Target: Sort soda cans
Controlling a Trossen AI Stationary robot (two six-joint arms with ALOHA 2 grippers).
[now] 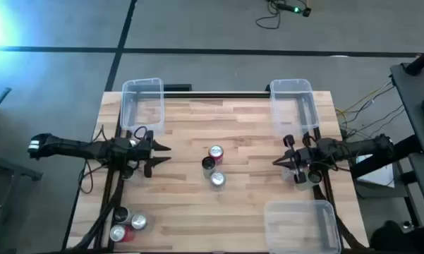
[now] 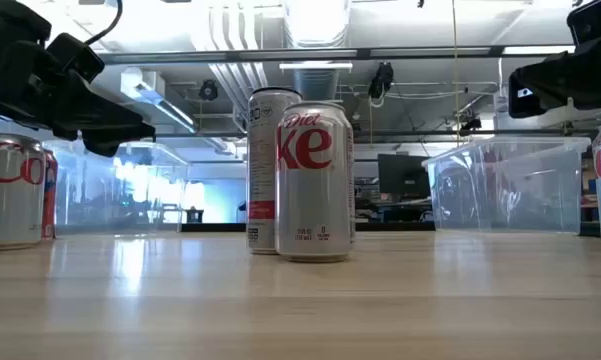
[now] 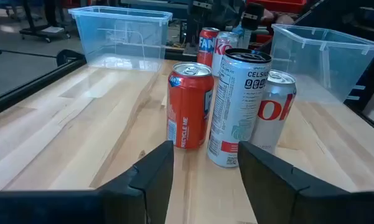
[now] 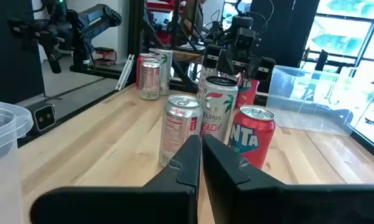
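**Both arms face the middle cans**

Here we judge no can picked yet. Three soda cans [image 1: 213, 166] cluster mid-table. Our left gripper [image 1: 157, 154] hovers beside them, fingers spread, empty. Our right gripper [image 1: 279, 161], fingers together, holds nothing. Next: advance left, close round the red can [image 3: 189, 104].

The light wooden plank worktop [image 1: 183, 212] carries three clear rectangular plastic bins [image 1: 142, 102] and small cylindrical metal soda cans [image 1: 213, 167] at centre.

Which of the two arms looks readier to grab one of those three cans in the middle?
The left, I'd guess. The left hand is open and aimed at the three cans mid-table, the tall white can nearest. The right hand also faces them, but its fingers are shut, so it would have to open first.
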